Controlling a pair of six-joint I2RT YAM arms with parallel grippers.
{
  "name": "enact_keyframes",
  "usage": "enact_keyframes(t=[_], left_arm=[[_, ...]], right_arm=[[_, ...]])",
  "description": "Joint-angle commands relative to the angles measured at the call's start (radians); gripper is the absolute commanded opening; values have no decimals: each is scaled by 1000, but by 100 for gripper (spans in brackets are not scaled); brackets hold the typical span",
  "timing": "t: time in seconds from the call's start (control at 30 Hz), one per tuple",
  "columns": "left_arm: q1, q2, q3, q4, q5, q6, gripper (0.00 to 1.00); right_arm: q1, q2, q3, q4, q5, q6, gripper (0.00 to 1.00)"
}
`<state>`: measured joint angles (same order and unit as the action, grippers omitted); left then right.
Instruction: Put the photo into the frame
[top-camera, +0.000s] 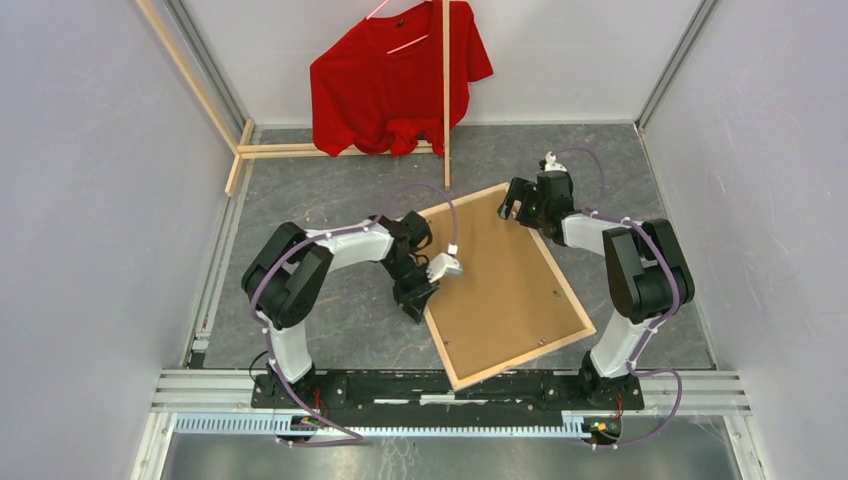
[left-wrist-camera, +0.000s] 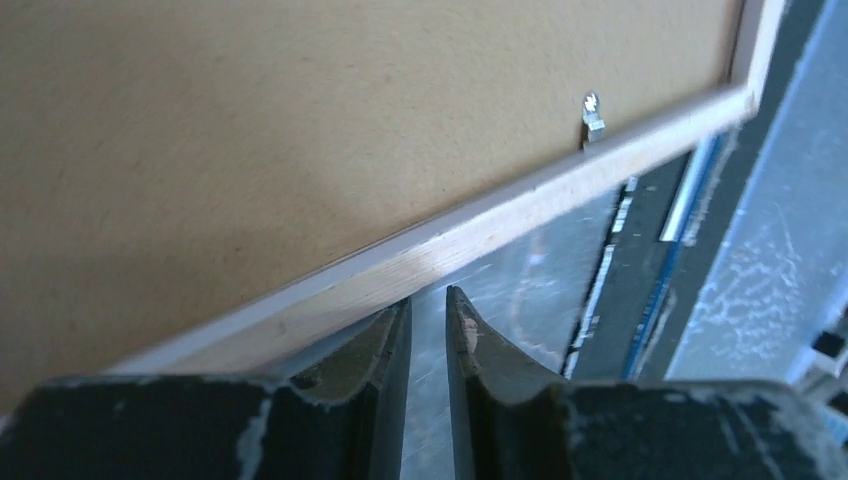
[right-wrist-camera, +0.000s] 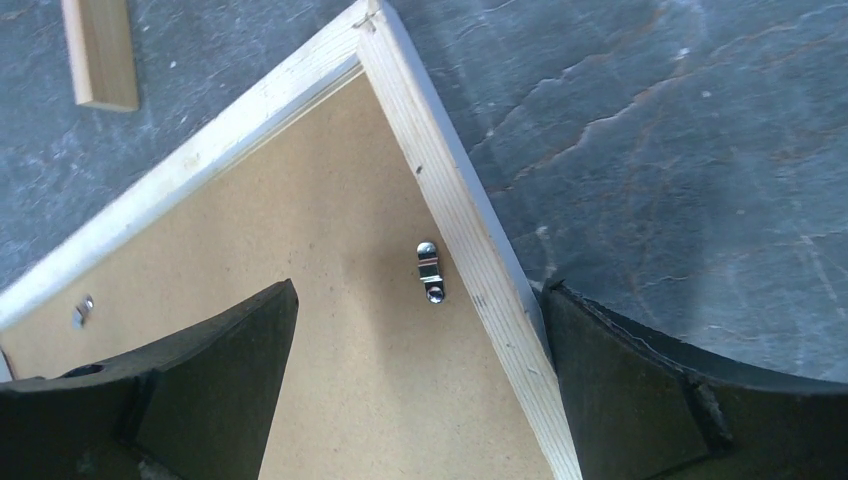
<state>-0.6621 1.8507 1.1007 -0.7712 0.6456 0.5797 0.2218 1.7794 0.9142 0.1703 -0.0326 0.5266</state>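
Observation:
The frame (top-camera: 558, 270) lies pale-wood face up on the grey table, with a brown cardboard backing sheet (top-camera: 500, 285) filling it. The photo is hidden. My left gripper (top-camera: 418, 305) sits at the frame's left rail (left-wrist-camera: 480, 230). Its jaws are almost together with nothing between them, and the tips are at the rail's outer edge. My right gripper (top-camera: 515, 205) is open near the far right corner. It straddles the right rail (right-wrist-camera: 460, 210), with one finger over the backing (right-wrist-camera: 350, 330) and the other outside the rail. Small metal clips (right-wrist-camera: 430, 270) hold the backing.
A red T-shirt (top-camera: 395, 80) hangs on a wooden clothes rack at the back. The rack's upright pole (top-camera: 446, 100) stands just beyond the frame's far corner, and its base bar (top-camera: 300, 150) lies on the table. The arms' metal mounting rail (top-camera: 450, 385) runs along the near edge.

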Motion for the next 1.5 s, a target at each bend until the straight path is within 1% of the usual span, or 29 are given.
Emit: enact_keyframes(t=[0.0,0.1,0.17,0.23,0.33,0.4,0.47,0.53,0.57,0.6,0.67,0.7,0.77,0.83,0.87,0.97,1.07,1.17,1.3,1.37,1.47], left_arm=[[-107,65,19,79,31,21,31],[-127,62,34,33,57,52,42],[-128,49,54,-11,68,80,49],[-125,27,79,-69,57,110,54],[-90,-32,103,-175,49,177,64],[-44,-74,128,-268,43,236,65],[25,-113,153,-347,43,290,66],[117,-136,188,-436,37,362,66],[143,-142,205,-470,29,390,66],[204,-145,221,-488,11,411,66],[302,-144,249,-479,-30,427,64],[356,-135,262,-440,-58,408,64],[449,-112,282,-294,-123,313,59],[511,-59,300,-153,-174,222,58],[531,-36,305,-62,-198,172,57],[556,24,309,64,-234,104,55],[563,56,291,165,-282,72,53],[568,80,277,220,-280,66,52],[565,116,265,243,-218,50,50],[560,125,255,248,-193,49,50],[553,113,226,251,-151,72,50]], right_arm=[[76,-3,-16,-17,-196,86,98],[111,25,-10,7,-228,84,98],[137,71,29,7,-268,78,98],[163,109,75,5,-306,71,98],[208,156,156,-18,-336,56,98],[240,186,200,-46,-340,46,98],[264,202,215,-53,-338,53,98],[282,214,217,-55,-336,72,98],[289,218,214,-56,-335,79,98],[298,218,206,-46,-332,88,98],[311,214,199,-51,-316,86,98],[314,210,193,-43,-315,84,98],[320,204,183,-23,-321,87,98],[315,200,212,-70,-309,64,98],[305,177,220,-111,-280,44,98],[245,17,160,-162,-173,33,98],[168,-154,105,-286,-101,14,98],[140,-317,11,-419,-10,-4,98],[97,-528,-144,-582,-15,-5,98],[90,-683,-239,-652,-22,11,98],[85,-880,-337,-754,-58,58,98]])
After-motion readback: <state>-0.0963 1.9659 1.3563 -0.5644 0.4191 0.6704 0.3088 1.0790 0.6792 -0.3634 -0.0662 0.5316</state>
